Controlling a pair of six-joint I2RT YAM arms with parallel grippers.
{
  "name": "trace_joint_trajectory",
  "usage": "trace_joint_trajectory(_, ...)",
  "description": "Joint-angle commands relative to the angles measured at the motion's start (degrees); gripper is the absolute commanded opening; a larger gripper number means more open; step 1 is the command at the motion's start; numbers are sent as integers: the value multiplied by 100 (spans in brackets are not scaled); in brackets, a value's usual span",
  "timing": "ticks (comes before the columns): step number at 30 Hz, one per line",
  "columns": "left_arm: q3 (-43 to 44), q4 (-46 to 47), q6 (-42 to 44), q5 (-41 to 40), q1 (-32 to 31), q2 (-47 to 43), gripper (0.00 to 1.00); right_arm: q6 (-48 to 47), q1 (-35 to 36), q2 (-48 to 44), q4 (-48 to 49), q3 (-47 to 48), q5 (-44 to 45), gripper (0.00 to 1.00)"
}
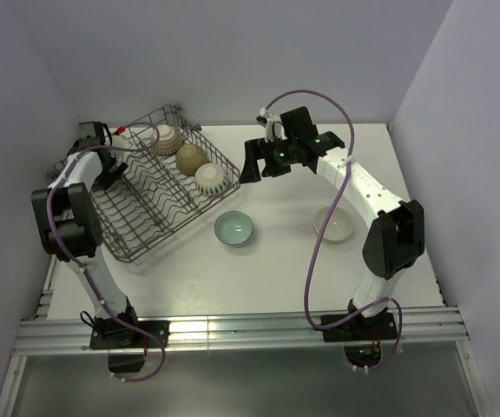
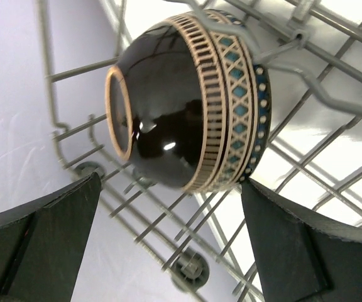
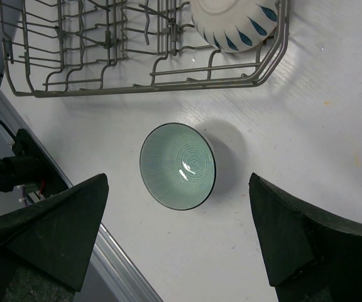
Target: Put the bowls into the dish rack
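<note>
The grey wire dish rack [image 1: 137, 217] stands at the left of the table. Three bowls lie in its far end: a bowl with a brown dotted pattern, a tan bowl [image 1: 189, 158] and a white bowl with blue petals [image 1: 211, 178]. My left gripper [image 2: 171, 245] is open just below a dark bowl, which rests on its side on the wires, apart from both fingers. A green bowl [image 3: 178, 165] sits upright on the table beside the rack. High above it hangs my right gripper [image 3: 178, 245], open and empty. A cream bowl [image 1: 333, 224] sits further right.
The rack's near rim [image 3: 149, 75] lies just beyond the green bowl. White walls close the table at left, back and right. A metal rail [image 1: 233, 328] carries both arm bases along the front edge. The right arm's purple cable [image 1: 315, 261] loops over the cream bowl.
</note>
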Motion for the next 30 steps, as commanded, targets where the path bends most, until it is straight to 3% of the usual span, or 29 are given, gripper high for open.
trace_joint_trajectory(1, 176, -1, -146, 100, 22, -484, 99, -36, -58, -161, 12, -40, -75, 100)
trace_joint_trajectory(6, 281, -115, -269, 170, 22, -581, 99, -45, -58, -188, 21, -66, -75, 100)
trace_joint_trajectory(21, 274, -564, -524, 460, 48, -528, 74, -107, -76, -249, 12, -251, -66, 100)
trace_joint_trajectory(30, 62, -152, -752, 198, 49, -248, 72, -142, -93, -188, -32, -198, -57, 100)
